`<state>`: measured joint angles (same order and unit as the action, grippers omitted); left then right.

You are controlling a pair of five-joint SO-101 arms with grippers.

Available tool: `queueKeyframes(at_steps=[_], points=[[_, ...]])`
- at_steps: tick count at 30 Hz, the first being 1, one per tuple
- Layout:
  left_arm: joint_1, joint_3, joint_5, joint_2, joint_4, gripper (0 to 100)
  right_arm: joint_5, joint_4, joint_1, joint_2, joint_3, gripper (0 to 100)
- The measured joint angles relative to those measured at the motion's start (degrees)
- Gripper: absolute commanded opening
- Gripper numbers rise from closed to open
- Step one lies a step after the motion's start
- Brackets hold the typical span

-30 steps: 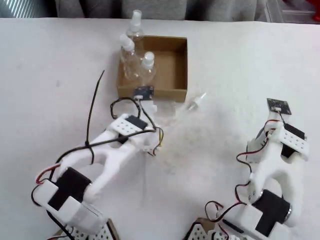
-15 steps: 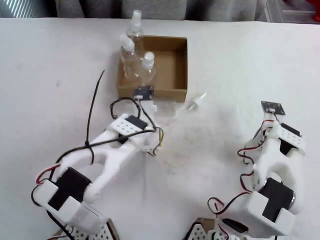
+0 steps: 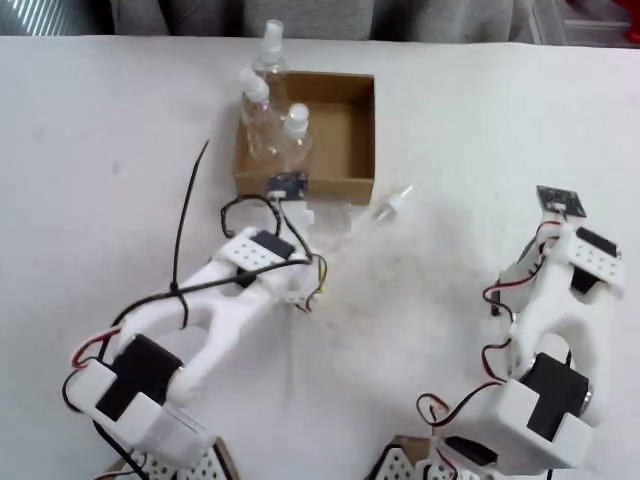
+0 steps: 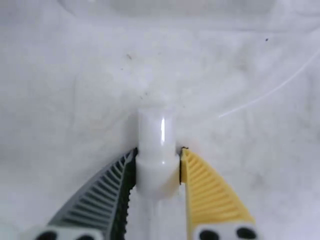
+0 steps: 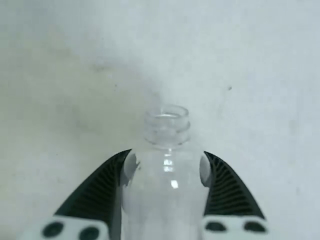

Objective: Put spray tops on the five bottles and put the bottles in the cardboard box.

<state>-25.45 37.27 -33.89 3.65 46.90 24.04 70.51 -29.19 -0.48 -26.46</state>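
Currently, left gripper (image 4: 158,152) fingers clamp the spray top (image 4: 161,132); right gripper (image 5: 166,154) fingers clamp the uncapped bottle (image 5: 167,185), neck leading, at 3 o'clock from the left, well apart across the bench (image 3: 440,130).

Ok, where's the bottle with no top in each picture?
High view: hidden under the right arm, on the table's right side.
Left wrist view: a spray top between the fingers instead.
Right wrist view: bottle centred between the fingers of the right gripper.
Shared landmark: the white table.
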Motion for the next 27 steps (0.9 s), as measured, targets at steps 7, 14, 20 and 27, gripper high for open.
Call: queueKeyframes(at_steps=[7, 14, 20, 27], points=[[0.0, 0.0, 0.0, 0.0, 0.0, 5, -7.0, 13.5, 4.6, 0.0, 14.7, 5.5], [0.4, 0.0, 0.0, 0.0, 0.0, 5, -13.5, 20.6, 12.8, -4.2, 20.0, 5.5], [2.5, 0.0, 0.0, 0.0, 0.0, 5, -17.5, 21.0, 19.3, -16.4, 17.1, 5.5], [3.9, 0.0, 0.0, 0.0, 0.0, 5, -19.0, 4.7, 27.5, -19.8, 6.9, 5.5]])
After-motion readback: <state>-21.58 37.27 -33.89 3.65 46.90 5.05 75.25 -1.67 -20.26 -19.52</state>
